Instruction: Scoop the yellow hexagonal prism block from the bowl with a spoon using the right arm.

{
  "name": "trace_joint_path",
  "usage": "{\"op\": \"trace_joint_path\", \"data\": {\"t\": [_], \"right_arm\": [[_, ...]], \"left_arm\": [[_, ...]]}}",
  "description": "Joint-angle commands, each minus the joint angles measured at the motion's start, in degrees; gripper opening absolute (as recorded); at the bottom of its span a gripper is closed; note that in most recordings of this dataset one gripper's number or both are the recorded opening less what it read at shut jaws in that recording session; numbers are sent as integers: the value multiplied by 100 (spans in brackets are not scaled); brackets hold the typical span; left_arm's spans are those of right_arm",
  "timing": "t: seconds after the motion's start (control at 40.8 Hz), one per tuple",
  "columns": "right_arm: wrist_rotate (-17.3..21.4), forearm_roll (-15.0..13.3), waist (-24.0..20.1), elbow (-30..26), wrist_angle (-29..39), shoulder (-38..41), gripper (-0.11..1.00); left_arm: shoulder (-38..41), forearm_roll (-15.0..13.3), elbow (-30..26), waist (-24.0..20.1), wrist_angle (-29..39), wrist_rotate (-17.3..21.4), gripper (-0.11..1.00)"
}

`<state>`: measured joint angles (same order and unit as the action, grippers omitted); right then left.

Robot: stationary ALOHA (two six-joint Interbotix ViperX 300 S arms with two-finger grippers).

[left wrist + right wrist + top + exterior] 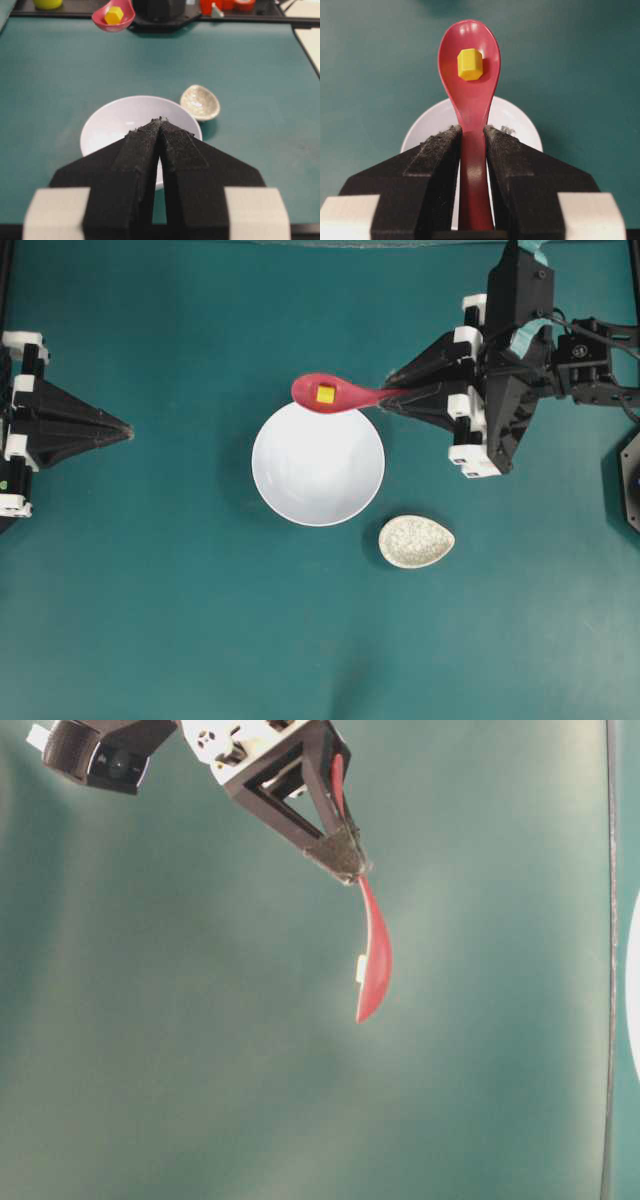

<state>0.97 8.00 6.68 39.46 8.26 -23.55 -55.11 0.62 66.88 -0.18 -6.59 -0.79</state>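
Observation:
My right gripper (392, 397), on the black arm with teal tape, is shut on the handle of the pink-red spoon (335, 393). The spoon is held level in the air over the far rim of the white bowl (318, 470). The yellow hexagonal prism block (326, 393) lies in the scoop. The right wrist view shows the block (469, 64) in the spoon (470, 100) with the bowl (515, 120) below the gripper (472, 131). The bowl looks empty. My left gripper (128, 429) is shut and empty at the left, apart from the bowl (115, 122).
A small speckled oval spoon rest (416, 541) sits on the teal table just right of the bowl's near side. The left wrist view shows it (200, 102) beyond the bowl, with colourful items along the far table edge.

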Motion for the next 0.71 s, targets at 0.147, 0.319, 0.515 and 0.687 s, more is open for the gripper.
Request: {"op": "trace_joint_path", "data": {"t": [0.147, 0.319, 0.515, 0.687], "right_arm": [[-9, -9, 9, -97, -167, -53, 22], [-9, -18, 18, -88, -167, -53, 22], [-9, -9, 18, -97, -167, -53, 22], [9, -9, 18, -88, -167, -53, 22]], "left_arm": [[35, 18, -123, 0, -18, -9, -1], [35, 18, -123, -9, -18, -9, -1], [26, 18, -123, 0, -26, -9, -1], [35, 18, -123, 0, -18, -9, -1]]}}
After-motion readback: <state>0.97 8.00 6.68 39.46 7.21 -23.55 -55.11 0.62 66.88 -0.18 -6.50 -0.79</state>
